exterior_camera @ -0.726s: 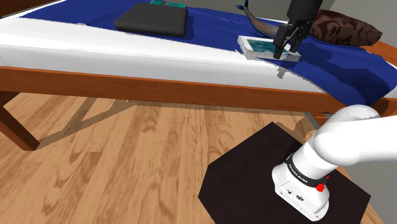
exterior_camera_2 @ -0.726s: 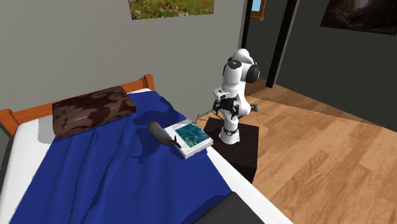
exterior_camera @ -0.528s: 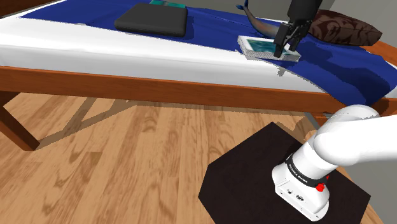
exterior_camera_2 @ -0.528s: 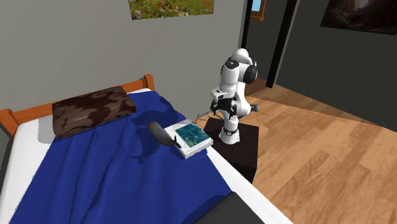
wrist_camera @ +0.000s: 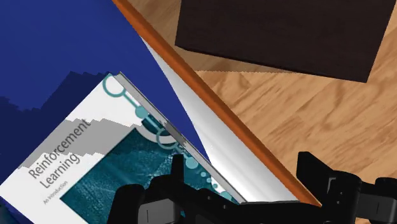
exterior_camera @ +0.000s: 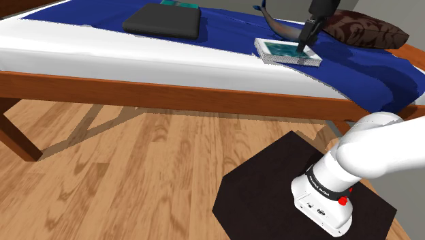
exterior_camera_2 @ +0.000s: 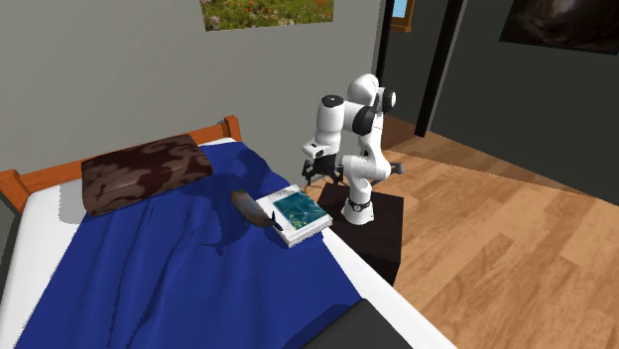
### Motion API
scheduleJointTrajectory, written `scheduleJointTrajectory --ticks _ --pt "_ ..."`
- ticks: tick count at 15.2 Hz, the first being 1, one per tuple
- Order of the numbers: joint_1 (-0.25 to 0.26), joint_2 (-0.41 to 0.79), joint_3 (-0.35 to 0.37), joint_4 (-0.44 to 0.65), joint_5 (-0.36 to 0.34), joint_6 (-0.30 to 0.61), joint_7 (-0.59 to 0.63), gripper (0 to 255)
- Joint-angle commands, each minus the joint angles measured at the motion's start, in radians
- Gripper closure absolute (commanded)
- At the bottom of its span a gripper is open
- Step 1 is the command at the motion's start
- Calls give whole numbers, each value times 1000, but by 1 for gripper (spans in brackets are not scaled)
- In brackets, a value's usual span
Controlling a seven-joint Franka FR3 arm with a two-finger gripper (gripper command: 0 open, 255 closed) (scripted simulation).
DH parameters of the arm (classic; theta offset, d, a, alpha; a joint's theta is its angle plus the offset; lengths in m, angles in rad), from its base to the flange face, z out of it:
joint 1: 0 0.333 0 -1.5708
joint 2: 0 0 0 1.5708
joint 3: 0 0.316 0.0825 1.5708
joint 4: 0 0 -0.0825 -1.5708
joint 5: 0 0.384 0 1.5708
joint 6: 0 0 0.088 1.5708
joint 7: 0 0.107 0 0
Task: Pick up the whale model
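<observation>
Book: white-teal cover reading "Reinforcement Learning", flat on blue bedspread.
Claw: fingers apart, over book's corner and bed rail.
Stand: dark box on wooden floor.

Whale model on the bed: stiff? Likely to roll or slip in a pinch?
Likely stiff: the whale model looks like one smooth grey moulded shape. Its rounded, tapering body may roll or slip out of a pinch. It lies on a blue cover that looks soft, so a push may just sink it.

A teal-covered book lies on the blue bedspread — brown pillow nearby.
</observation>
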Motion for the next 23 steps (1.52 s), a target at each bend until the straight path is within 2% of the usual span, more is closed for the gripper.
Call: scheduleJointTrajectory --ticks 1,6,10,13,16,20,23 --pt "11 53 -52 40 -16 40 -88 0" --pt "52 194 -169 155 -11 127 -294 0" --pt "90 328 -263 275 37 180 -470 0" --pt "117 443 -330 381 105 206 -611 0" --pt "129 573 -391 505 203 213 -761 0" --pt "103 748 -435 680 351 189 -941 0" --pt "103 740 -429 632 347 232 -941 0"
